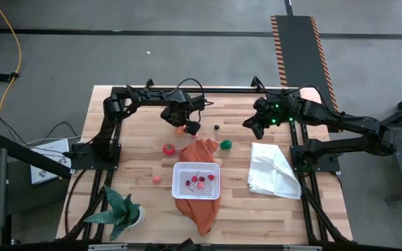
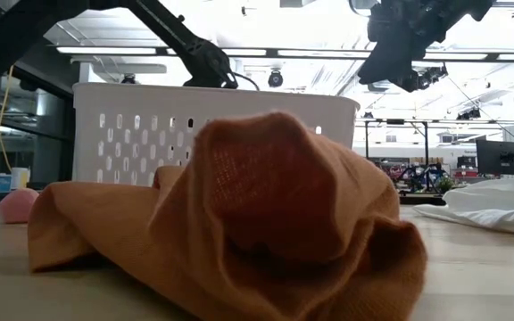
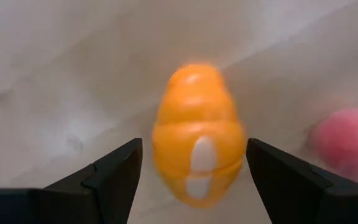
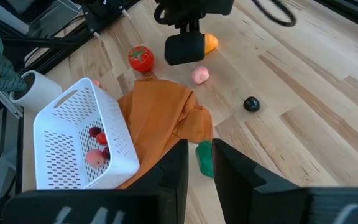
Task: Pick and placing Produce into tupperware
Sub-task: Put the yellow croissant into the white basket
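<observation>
Produce lies scattered on the wooden desk (image 1: 138, 167); an orange piece (image 3: 197, 134) sits between the spread fingers of the left claw (image 1: 187, 127), which is lowered over it at the desk's far side, the fingers on either side and not visibly touching it; just beside it is a small pink piece (image 4: 200, 75); a red tomato-like piece (image 1: 168, 148), a dark ball (image 1: 216, 127), a green piece (image 1: 226, 145) and another pink one (image 1: 157, 178) lie apart on the bare wood; the tupperware (image 1: 196, 180), white and perforated, rests on an orange cloth (image 1: 199, 149) near the desk's middle and holds several red and pink pieces; the right claw (image 1: 251, 124) hangs above the desk's far right, fingers nearly together and empty; a white cloth (image 1: 272, 169) lies below it.
</observation>
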Controlling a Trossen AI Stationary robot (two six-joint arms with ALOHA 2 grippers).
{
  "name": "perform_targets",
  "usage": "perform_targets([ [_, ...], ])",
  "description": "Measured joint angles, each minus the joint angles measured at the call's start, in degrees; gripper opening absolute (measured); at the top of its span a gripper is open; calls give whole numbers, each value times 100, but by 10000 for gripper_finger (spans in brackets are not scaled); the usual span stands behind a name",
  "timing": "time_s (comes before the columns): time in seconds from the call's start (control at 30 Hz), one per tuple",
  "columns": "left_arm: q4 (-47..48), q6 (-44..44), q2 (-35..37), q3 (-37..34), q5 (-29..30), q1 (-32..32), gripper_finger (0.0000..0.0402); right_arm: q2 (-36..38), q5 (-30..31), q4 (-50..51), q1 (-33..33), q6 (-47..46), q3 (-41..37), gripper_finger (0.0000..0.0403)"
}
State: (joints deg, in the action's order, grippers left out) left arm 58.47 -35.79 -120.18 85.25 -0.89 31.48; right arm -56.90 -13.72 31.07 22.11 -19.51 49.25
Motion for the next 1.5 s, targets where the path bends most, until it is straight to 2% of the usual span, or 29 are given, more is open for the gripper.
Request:
perform_targets([
  [0.7, -257, -66, 0, 5, 46, 0, 274, 0, 0, 0, 0, 1, 0, 62],
  [1.07, -296, -63, 5, 9, 46, 0, 187, 0, 0, 0, 0, 2, 0, 62],
  [1.17, -295, -66, 5, 9, 46, 0, 193, 0, 0, 0, 0, 2, 0, 62],
  [1.37, -292, -109, 5, 9, 49, 0, 237, 0, 0, 0, 0, 2, 0, 62],
  [1.5, -290, -111, 5, 9, 49, 0, 227, 0, 0, -1, 0, 2, 0, 62],
])
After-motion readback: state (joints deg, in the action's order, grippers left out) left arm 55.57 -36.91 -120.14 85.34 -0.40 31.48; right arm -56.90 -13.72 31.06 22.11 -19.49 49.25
